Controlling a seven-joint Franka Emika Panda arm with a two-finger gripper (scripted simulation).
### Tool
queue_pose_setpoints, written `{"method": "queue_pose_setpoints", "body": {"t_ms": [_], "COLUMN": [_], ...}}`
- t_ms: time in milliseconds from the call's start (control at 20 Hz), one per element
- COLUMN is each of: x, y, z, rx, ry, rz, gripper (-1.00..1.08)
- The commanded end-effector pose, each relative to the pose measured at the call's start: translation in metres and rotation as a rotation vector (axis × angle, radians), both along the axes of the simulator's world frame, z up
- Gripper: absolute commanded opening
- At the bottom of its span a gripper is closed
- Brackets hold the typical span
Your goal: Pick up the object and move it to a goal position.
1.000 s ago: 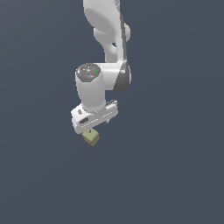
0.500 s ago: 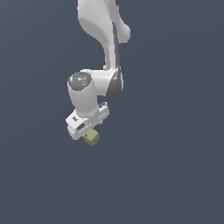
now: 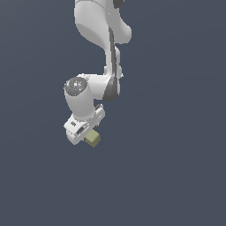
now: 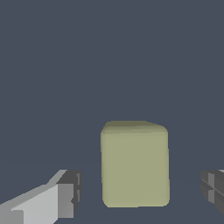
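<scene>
The object, a small pale olive-tan cube [image 3: 93, 139], sits just under the white gripper [image 3: 87, 133] in the exterior view. In the wrist view the cube [image 4: 134, 164] lies between the two grey fingertips [image 4: 69, 197], with a visible gap on each side. The gripper [image 4: 141, 192] is open and straddles the cube without touching it. The exterior view hides the fingers behind the hand and the cube.
The white arm [image 3: 99, 26] comes down from the top of the exterior view. Around the cube there is only a plain dark blue-grey surface [image 3: 176, 167].
The hand has sunk lower and shifted a little toward the exterior view's left, closing in over the cube. The cube has stayed almost where it was.
</scene>
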State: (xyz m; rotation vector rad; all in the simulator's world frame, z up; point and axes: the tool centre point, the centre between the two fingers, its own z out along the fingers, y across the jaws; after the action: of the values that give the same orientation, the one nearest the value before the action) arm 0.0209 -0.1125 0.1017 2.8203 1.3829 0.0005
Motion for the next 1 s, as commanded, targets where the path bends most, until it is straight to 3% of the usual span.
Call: {"method": "queue_pose_setpoints", "body": {"t_ms": [0, 400, 950], "x": [0.000, 0.000, -0.001], "y": [-0.002, -0.003, -0.003], "z": [-0.002, -0.006, -0.052], "rx": [0.000, 0.000, 0.000], "ry": [0.000, 0.001, 0.001], "rz": [0.019, 0.024, 0.028], "gripper": [1.00, 1.00, 1.00]}}
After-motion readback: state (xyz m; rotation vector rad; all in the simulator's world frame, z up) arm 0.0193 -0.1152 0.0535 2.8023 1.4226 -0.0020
